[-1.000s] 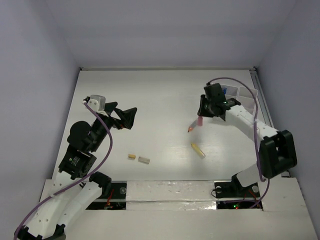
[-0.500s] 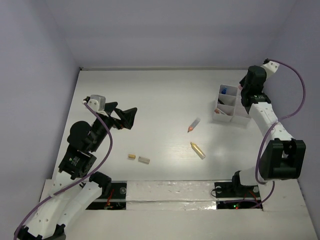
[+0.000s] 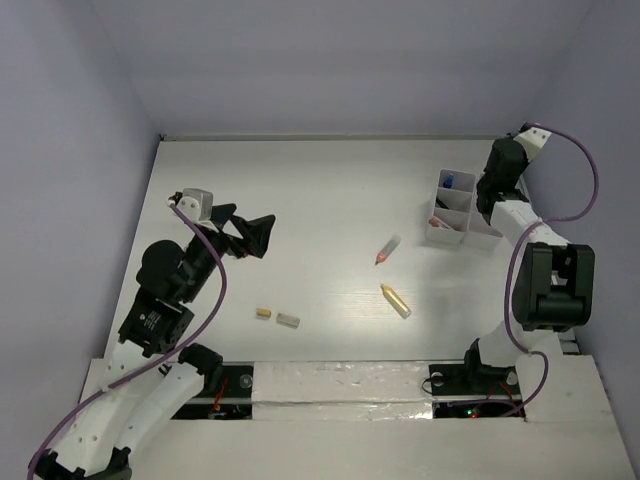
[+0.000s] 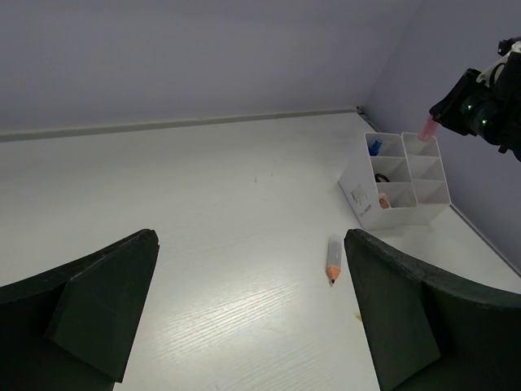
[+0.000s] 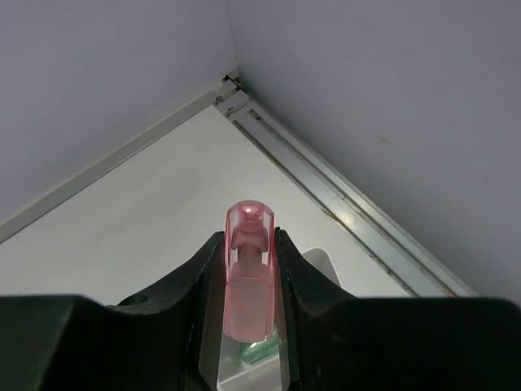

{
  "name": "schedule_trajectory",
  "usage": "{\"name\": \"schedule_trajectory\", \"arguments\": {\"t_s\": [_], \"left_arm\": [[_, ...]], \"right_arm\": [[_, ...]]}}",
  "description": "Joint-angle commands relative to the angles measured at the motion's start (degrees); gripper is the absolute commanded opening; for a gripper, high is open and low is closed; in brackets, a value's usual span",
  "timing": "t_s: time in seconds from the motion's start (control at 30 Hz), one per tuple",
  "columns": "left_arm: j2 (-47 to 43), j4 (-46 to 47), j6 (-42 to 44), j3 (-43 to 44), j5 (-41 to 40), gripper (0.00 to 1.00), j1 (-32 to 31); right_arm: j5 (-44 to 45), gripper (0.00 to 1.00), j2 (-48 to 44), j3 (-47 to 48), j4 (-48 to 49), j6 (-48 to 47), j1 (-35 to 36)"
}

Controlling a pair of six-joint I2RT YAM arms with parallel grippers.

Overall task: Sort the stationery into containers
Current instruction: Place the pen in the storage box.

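Showing the R end effector (image 5: 247, 243) at the far right corner of the bench (image 3: 320, 190), jaws set narrow and clamped on a stubby pink marker (image 5: 248, 293). The marker's cap end sticks out past the fingertips. In the L wrist view the marker hangs over the rear right corner of the white organizer tray (image 4: 362, 199); whether it touches the rim can't be told. In the R wrist view a green item (image 5: 260, 350) lies in a compartment directly below the marker.

The tray stands near the right bench edge, w/ a blue-capped item (image 3: 452, 181) in its rear left compartment.

L end effector (image 3: 255, 232) hovers over the left half of the bench, jaws spread wide, nothing btwn them, well apart from all stationery.

Loose items on the bench:
- A grey pencil w/ orange tip (image 3: 388, 249) lies mid-bench, left of the tray and apart from it.
- A yellow marker (image 3: 396, 301) lies just nearer the arm bases than the pencil, not touching it.
- A small yellow eraser (image 3: 263, 313) and a grey eraser (image 3: 288, 320) lie side by side near the front edge, close but separate.
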Motion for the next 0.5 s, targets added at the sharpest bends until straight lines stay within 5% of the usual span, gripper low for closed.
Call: {"name": "schedule_trajectory", "arguments": {"t_s": [0.0, 0.47], "left_arm": [[0.6, 3.2, 0.5, -0.3, 0.7, 0.98, -0.4], [0.8, 3.0, 0.7, -0.3, 0.5, 0.98, -0.4]], "right_arm": [[3.0, 0.00, 0.7, -0.1, 7.7, -3.3, 0.0], [4.3, 0.01, 4.1, -3.0, 10.7, -3.7, 0.0]]}}
